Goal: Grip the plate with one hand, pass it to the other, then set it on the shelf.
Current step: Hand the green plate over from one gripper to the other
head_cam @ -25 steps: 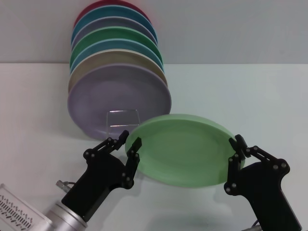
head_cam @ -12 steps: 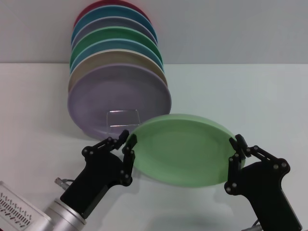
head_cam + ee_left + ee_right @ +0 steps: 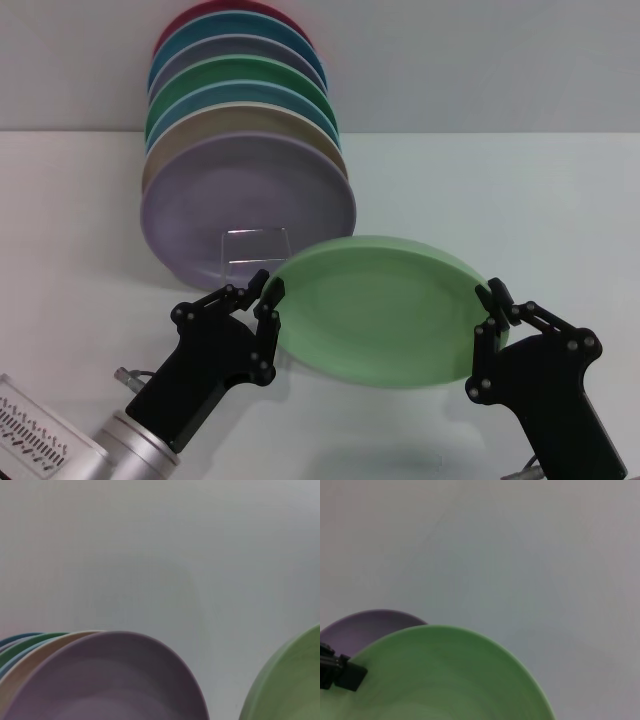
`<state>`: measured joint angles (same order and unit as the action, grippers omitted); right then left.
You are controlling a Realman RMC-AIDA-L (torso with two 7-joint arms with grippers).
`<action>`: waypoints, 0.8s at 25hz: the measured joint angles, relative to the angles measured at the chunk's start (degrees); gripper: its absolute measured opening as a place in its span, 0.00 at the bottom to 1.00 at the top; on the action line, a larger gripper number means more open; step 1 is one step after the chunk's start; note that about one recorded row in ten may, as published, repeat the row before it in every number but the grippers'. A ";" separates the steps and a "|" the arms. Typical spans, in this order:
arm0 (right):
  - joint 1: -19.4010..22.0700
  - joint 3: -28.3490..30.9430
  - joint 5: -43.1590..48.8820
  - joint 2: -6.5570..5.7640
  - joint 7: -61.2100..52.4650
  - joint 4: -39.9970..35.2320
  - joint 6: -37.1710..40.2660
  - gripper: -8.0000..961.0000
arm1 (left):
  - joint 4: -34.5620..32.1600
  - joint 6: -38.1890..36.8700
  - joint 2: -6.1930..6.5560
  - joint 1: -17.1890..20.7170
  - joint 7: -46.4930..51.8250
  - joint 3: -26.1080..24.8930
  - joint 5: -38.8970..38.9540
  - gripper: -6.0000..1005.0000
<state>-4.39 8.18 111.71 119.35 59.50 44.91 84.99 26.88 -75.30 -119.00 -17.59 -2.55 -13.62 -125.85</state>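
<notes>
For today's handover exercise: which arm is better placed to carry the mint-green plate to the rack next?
Left, probably. The left gripper grips the plate on the side nearest the shelf; the right gripper holds the far edge.

The plate [image 3: 375, 310] between the fingers [image 3: 268, 300] is matt and smooth, the fingers are black, matt plastic-looking links, and the left wrist [image 3: 125, 450] is silvery metal.

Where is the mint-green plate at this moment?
In the head view, the mint-green plate is held off the table between the left gripper and right gripper, each at an opposite edge, just in front of the lavender plate.
</notes>
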 joint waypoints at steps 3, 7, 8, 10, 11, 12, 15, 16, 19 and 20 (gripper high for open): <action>-0.04 0.00 0.00 0.00 0.00 0.00 0.00 0.02 | -0.02 0.21 -0.01 -0.08 0.00 0.00 0.32 0.12; -0.16 0.00 0.00 0.00 0.00 -0.01 0.01 0.03 | -0.02 0.48 -0.09 -0.11 0.00 -0.09 0.38 0.12; -0.16 0.00 0.00 0.00 0.00 -0.01 0.01 0.03 | -0.02 0.48 -0.09 -0.11 0.00 -0.09 0.38 0.12; -0.21 0.00 0.00 0.01 0.00 -0.05 0.00 0.03 | 0.01 0.50 -0.09 -0.02 0.00 -0.30 0.35 0.10; -0.21 -0.01 0.01 0.01 0.00 -0.06 -0.01 0.03 | 0.02 0.50 -0.10 0.05 0.00 -0.42 0.32 0.09; -0.21 -0.01 0.01 0.01 -0.01 -0.06 -0.02 0.04 | 0.04 0.49 -0.11 0.15 0.00 -0.62 0.29 0.08; -0.21 0.06 0.02 0.01 -0.01 -0.07 -0.03 0.05 | 0.11 0.47 -0.11 0.29 0.00 -0.79 0.27 0.05; -0.22 0.11 0.02 0.01 -0.01 -0.08 -0.03 0.05 | 0.10 0.45 -0.11 0.31 0.00 -0.81 0.27 0.05; -0.28 0.21 0.02 0.01 -0.01 -0.14 -0.03 0.06 | 0.05 0.39 -0.10 0.26 -0.08 -0.84 0.27 0.05; -0.28 0.24 0.02 0.01 -0.01 -0.20 -0.03 0.06 | -0.01 0.35 -0.10 0.26 -0.32 -0.86 0.27 0.05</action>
<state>-4.67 8.41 111.72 119.36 59.50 44.71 84.96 26.88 -74.94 -119.10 -17.33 -2.87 -14.48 -125.57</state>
